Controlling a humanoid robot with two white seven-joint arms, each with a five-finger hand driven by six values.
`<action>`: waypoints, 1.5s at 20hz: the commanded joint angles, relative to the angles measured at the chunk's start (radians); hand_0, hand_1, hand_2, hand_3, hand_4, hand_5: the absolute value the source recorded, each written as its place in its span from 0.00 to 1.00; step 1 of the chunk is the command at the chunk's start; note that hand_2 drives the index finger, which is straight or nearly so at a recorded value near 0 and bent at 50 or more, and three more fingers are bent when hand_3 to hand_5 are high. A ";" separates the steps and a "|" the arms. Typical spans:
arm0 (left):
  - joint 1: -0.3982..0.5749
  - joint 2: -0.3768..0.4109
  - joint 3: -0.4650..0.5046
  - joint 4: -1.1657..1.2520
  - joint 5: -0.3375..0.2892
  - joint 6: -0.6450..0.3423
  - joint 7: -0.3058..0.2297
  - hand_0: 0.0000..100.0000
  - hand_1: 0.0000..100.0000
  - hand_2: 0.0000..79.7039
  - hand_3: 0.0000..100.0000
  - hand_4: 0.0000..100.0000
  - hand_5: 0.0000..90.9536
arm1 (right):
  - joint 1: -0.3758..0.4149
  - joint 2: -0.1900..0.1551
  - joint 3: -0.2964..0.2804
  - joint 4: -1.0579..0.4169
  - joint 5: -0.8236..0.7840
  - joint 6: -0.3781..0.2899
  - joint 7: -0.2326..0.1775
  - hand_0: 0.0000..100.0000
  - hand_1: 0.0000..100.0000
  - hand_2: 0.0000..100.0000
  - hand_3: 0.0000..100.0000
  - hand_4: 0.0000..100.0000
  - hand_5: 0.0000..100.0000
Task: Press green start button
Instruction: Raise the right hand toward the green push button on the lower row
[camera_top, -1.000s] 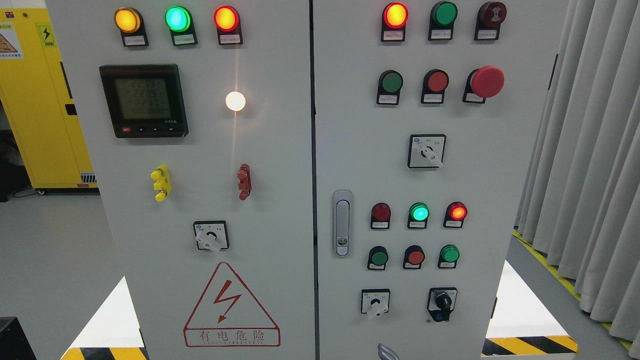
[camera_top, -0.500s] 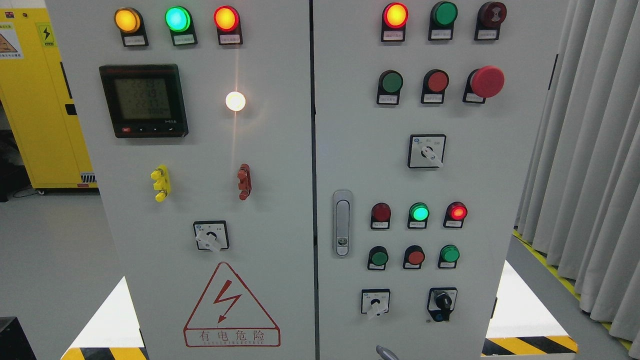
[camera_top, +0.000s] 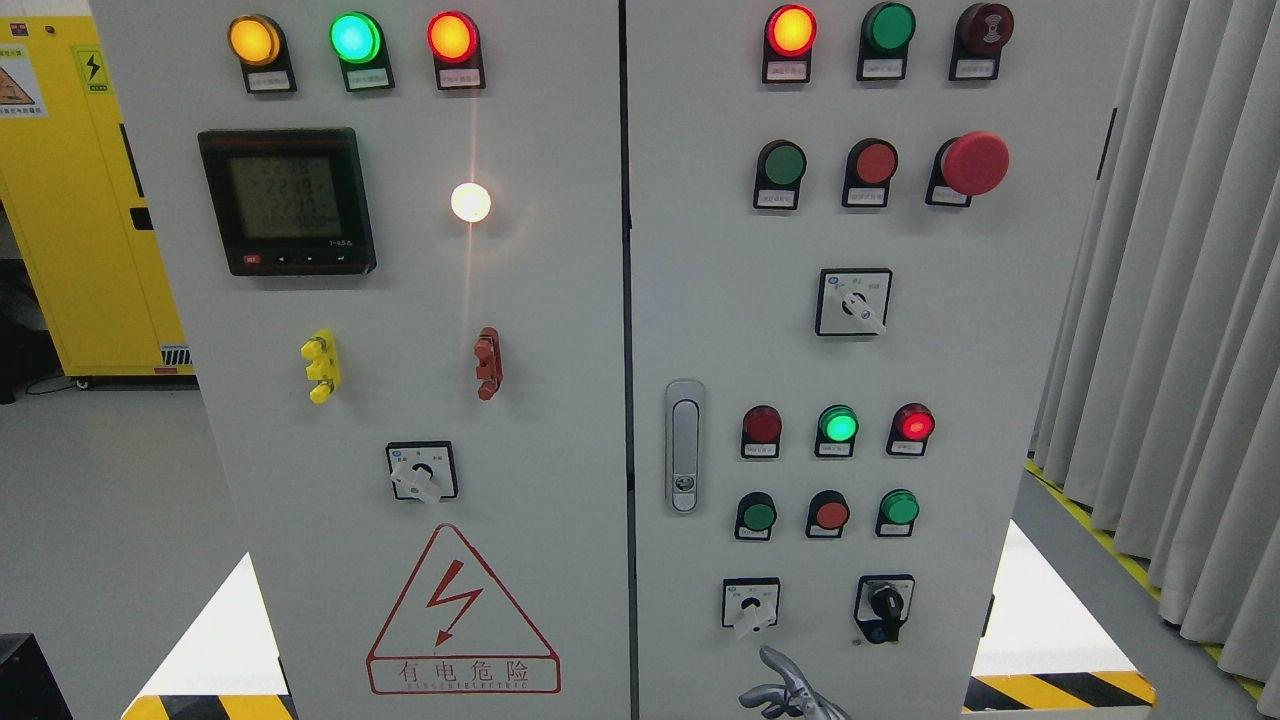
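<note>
Grey control cabinet (camera_top: 560, 330) filling the view, two doors wide. On the left door, a dark digital meter (camera_top: 287, 200) under three lit lamps. At the bottom edge below the right door, right robot hand (camera_top: 785, 690) just entering, one finger raised, the rest loosely spread, gripping nothing, clear of the panel. Above it, past a rotary switch (camera_top: 750, 605), the lower green button (camera_top: 758, 516), leftmost in its row, untouched; label too small to read.
</note>
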 joint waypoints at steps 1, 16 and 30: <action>0.002 0.000 0.000 -0.001 0.000 0.000 0.000 0.12 0.56 0.00 0.00 0.00 0.00 | -0.135 -0.003 -0.099 0.057 0.257 0.027 -0.007 0.61 0.89 0.00 0.92 1.00 1.00; 0.000 0.000 0.000 -0.001 0.000 0.000 0.000 0.12 0.56 0.00 0.00 0.00 0.00 | -0.244 0.003 -0.083 0.180 0.260 0.049 0.005 0.75 0.92 0.00 0.93 0.99 1.00; 0.000 0.000 0.000 0.001 0.000 0.000 0.000 0.12 0.56 0.00 0.00 0.00 0.00 | -0.276 0.005 -0.097 0.229 0.251 0.050 0.007 0.79 0.92 0.00 0.93 0.99 1.00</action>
